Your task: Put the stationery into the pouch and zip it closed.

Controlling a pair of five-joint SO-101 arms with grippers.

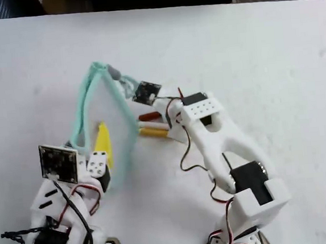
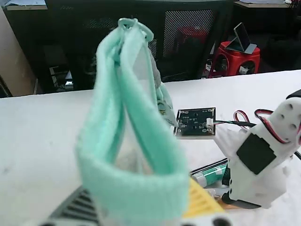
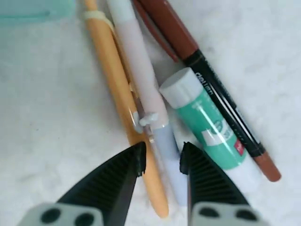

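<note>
Pouch upright; pens, glue stick bunched just beside.

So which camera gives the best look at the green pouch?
The high view: it takes in the whole pouch from above, mouth gaping open. The left wrist view has the green rim up close; the right wrist view catches a sliver of its green edge.

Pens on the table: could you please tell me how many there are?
3, side by side by the right gripper: an orange pen, a lilac pen beside it, a brown pen past the glue stick. The pouch may hide others.
</note>
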